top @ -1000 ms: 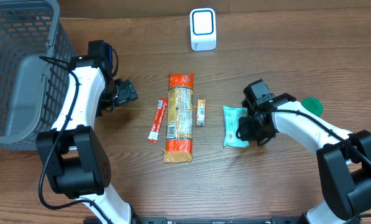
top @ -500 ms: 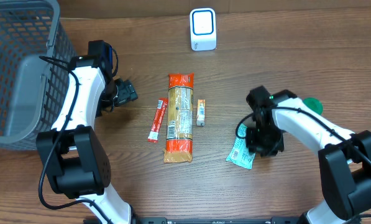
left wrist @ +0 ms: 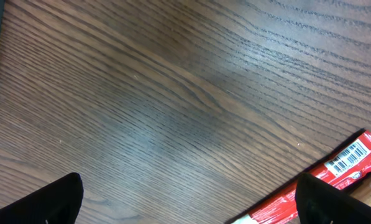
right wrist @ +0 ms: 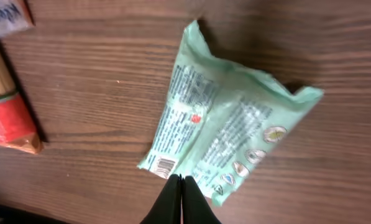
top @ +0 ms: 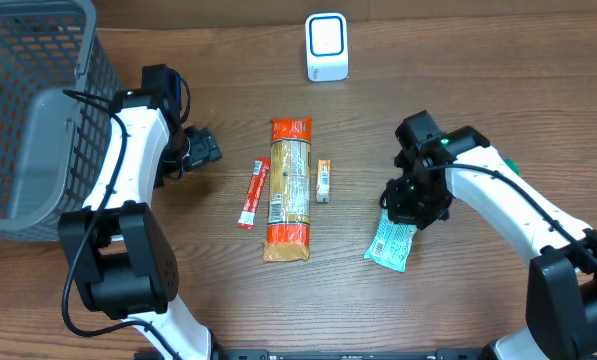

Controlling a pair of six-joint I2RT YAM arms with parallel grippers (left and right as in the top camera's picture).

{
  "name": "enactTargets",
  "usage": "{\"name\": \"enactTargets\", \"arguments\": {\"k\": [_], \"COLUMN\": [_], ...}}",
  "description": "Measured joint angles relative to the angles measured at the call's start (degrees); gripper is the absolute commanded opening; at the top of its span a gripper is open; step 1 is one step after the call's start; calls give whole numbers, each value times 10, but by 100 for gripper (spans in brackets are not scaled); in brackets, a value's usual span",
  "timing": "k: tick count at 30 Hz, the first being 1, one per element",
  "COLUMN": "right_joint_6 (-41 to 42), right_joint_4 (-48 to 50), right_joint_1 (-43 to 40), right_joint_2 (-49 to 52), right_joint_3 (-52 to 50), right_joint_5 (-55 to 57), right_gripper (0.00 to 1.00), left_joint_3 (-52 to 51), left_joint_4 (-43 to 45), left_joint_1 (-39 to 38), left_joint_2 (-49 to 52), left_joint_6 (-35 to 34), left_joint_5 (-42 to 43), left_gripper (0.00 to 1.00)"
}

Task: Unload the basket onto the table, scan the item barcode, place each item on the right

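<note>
overhead: the pouch (top: 390, 244) lies on the counter (top: 458, 60) print side up, well short of the scanner (top: 327, 47), likely turned so its code can be read. the right tool (top: 406, 212) hovers over its upper end. the left tool (top: 202, 148) hangs aside.

left wrist: the left tool is spread wide and empty over bare wood.

right wrist: the right tool is closed tight, tips above the pouch edge beside the barcode (right wrist: 165, 165). it does not pinch the film.

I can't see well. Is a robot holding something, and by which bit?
The right end effector is closed above the green packet, not holding it. The left end effector holds nothing.
</note>
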Motion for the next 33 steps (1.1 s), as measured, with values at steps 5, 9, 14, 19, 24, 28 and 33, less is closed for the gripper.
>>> {"name": "enactTargets", "arguments": {"k": [5, 9, 14, 19, 24, 28, 33], "right_joint_6": [-8, -34, -48, -48, -48, -49, -50], "right_joint_4": [92, 189, 239, 257, 332, 366, 331], "right_joint_1": [0, 0, -1, 5, 5, 5, 4], "right_joint_2": [0, 0, -12, -22, -24, -24, -24], "right_joint_3": [-75, -135, -167, -172, -172, -172, -154], "right_joint_5": [-46, -88, -104, -62, 19, 73, 77], "right_gripper": [4, 4, 4, 4, 4, 4, 4], "left_joint_3": [0, 0, 0, 0, 0, 0, 0], "left_joint_4": [0, 0, 0, 0, 0, 0, 0], "left_joint_1": [0, 0, 0, 0, 0, 0, 0], "left_joint_2": [0, 0, 0, 0, 0, 0, 0], "left_joint_6": [0, 0, 0, 0, 0, 0, 0], "left_joint_5": [0, 0, 0, 0, 0, 0, 0], "left_gripper": [100, 100, 100, 100, 100, 100, 100]}}
